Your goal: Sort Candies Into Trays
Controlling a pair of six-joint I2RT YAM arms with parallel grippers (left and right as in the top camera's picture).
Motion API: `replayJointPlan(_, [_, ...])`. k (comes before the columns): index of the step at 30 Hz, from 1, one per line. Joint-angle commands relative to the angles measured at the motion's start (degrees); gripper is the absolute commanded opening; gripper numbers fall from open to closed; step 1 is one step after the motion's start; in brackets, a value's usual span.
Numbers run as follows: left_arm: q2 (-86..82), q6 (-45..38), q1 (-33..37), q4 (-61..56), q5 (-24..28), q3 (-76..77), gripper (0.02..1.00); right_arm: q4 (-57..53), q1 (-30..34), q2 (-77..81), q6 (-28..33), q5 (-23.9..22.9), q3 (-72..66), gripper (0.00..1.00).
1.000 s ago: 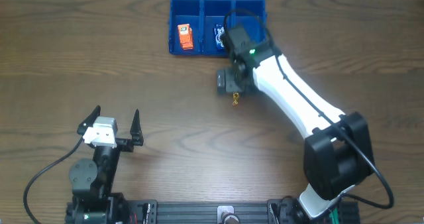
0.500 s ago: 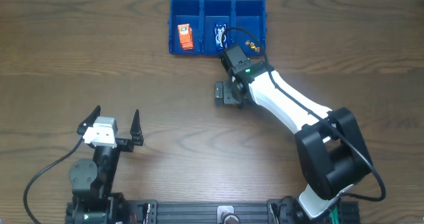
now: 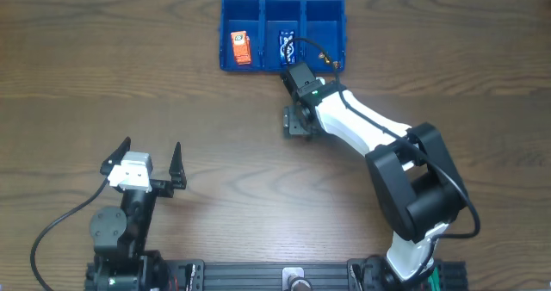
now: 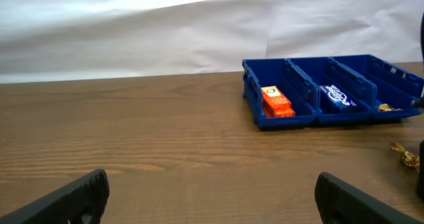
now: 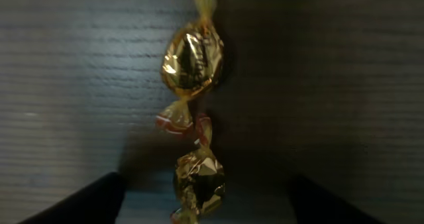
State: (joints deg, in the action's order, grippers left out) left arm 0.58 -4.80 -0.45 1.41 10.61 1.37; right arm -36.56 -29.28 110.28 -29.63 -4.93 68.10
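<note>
Two gold-wrapped candies lie on the wooden table, one (image 5: pixel 192 61) farther out and one (image 5: pixel 199 181) close in between the fingers of my right gripper (image 5: pixel 215 207), which is open and low over them. Seen from above, the right gripper (image 3: pixel 298 120) sits just below the blue three-compartment tray (image 3: pixel 226 33). The tray holds an orange candy (image 3: pixel 241 47) on the left, a blue candy (image 3: pixel 286 44) in the middle and a gold candy (image 3: pixel 327 63) on the right. My left gripper (image 3: pixel 146 157) stands open near its base, holding nothing.
The left wrist view takes in the tray (image 4: pixel 252 95) from the side and a gold candy (image 4: pixel 405 156) on the table in front of it. A white backdrop rises behind the table. Bare wood stretches across the left and middle.
The right arm lowered toward the table. Its gripper came down over the candies on the table. The left arm kept still.
</note>
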Motion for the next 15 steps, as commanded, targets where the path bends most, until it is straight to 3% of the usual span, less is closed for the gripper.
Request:
replayJointPlan(1, [-0.33,-0.79,-0.11,1.90,1.25,-1.09,0.998,0.35,0.04,0.55,-0.28,-0.96,-0.33,0.665])
replayJointPlan(15, [-0.33,-0.79,-0.11,1.90,1.25,-1.09,0.998,1.36,0.04,0.55,-0.39,-0.74,-0.33,0.231])
